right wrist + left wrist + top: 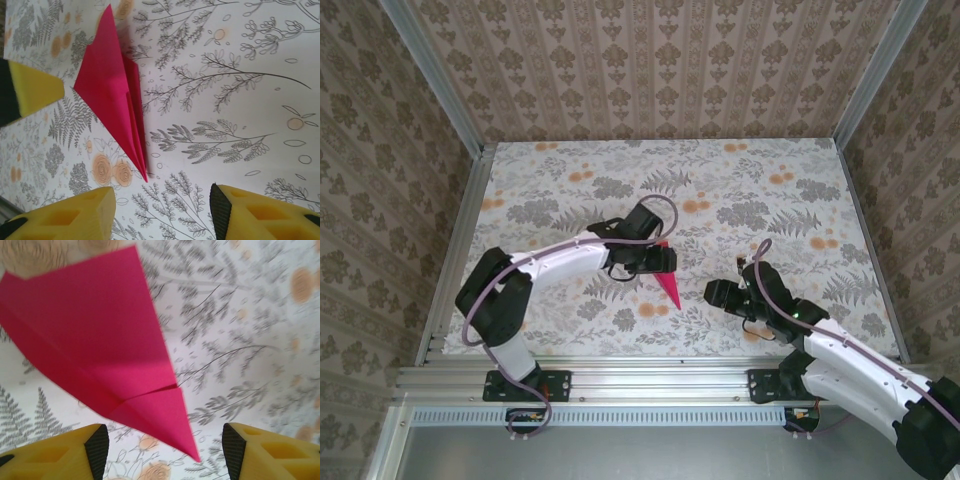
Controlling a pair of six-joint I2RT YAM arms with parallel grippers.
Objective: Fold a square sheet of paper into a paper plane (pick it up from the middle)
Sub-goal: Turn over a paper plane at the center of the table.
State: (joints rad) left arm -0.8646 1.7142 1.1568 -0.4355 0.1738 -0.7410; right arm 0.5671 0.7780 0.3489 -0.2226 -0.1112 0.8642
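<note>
Left wrist view shows the left claw (pixel 165 442) spread apart with the paper plane (pixel 100 340) lying on the table (pixel 260 365) just ahead of it, so any pinch is best closed squarely over the lengthwise crease, with the right claw (pixel 162 212), also apart, held clear.

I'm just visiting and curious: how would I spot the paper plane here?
On the floral-print table, look near the middle, by the left gripper. The paper plane lies there: a narrow pointed dart, solid magenta-red, unlike the orange printed flowers around it.
</note>
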